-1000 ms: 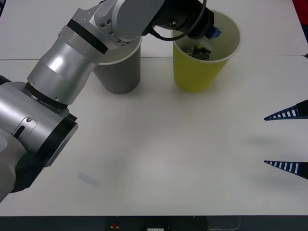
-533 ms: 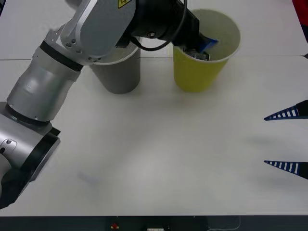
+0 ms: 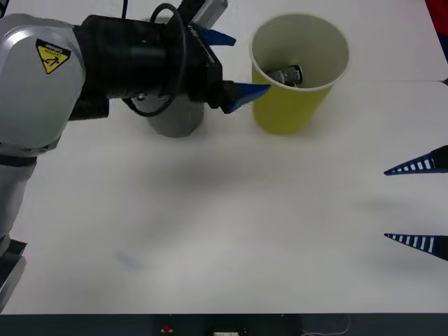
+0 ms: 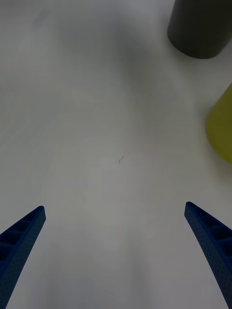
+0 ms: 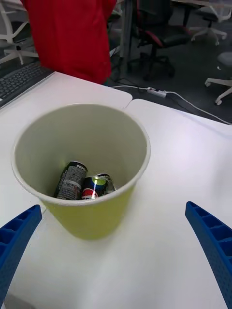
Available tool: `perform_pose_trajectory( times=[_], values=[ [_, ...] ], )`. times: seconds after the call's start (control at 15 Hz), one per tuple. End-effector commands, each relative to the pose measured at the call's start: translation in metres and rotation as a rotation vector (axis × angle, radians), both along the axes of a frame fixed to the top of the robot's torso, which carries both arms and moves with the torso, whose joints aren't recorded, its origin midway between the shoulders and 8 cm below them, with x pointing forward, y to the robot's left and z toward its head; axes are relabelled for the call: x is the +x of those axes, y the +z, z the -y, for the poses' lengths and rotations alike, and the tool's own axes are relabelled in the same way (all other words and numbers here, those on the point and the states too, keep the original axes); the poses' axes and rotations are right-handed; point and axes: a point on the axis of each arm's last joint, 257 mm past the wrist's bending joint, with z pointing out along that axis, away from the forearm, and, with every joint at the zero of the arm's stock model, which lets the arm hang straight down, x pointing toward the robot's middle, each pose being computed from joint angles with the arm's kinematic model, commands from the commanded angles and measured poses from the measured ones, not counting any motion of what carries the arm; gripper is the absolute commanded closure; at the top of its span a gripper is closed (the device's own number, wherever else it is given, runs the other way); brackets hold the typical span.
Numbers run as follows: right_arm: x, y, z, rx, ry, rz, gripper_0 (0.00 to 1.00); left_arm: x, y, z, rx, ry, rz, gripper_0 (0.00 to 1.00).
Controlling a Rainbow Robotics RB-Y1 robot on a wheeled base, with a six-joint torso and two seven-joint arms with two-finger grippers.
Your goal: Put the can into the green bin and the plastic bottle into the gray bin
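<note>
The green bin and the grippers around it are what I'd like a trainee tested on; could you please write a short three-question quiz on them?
1. True or false: the left gripper is shut on a can.
2. Where do the cans lie?
A. on the table
B. in the gray bin
C. in the green bin
3. Fill in: the right gripper hangs over the table at the robot's ____ side, fingers apart.

Key
1. False: its fingers are apart with nothing between them, beside the green bin.
2. C: two cans lie at its bottom.
3. right
</note>
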Motion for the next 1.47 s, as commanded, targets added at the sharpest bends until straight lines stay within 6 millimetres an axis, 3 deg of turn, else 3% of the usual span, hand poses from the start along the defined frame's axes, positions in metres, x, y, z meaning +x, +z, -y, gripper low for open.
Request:
perform_pose_trajectory(
  times=[0.07,0.27,0.8,1.13,1.47],
  values=[
    [0.0,0.0,0.0,0.0,0.0,0.0,0.0,-0.027,-0.014,-0.032,-0.003,-0.038,0.01,0.0],
    [0.0,0.0,0.0,0.0,0.0,0.0,0.0,-0.05,-0.034,-0.067,0.027,-0.07,0.016,0.0],
    [0.0,0.0,0.0,0.0,0.0,0.0,0.0,-0.088,-0.087,-0.151,0.2,-0.114,0.035,0.0],
    [0.0,0.0,0.0,0.0,0.0,0.0,0.0,-0.103,-0.117,-0.189,0.317,-0.129,0.061,0.0],
    [0.0,0.0,0.0,0.0,0.0,0.0,0.0,-0.117,-0.142,-0.215,0.385,-0.123,0.005,0.0]
  ],
)
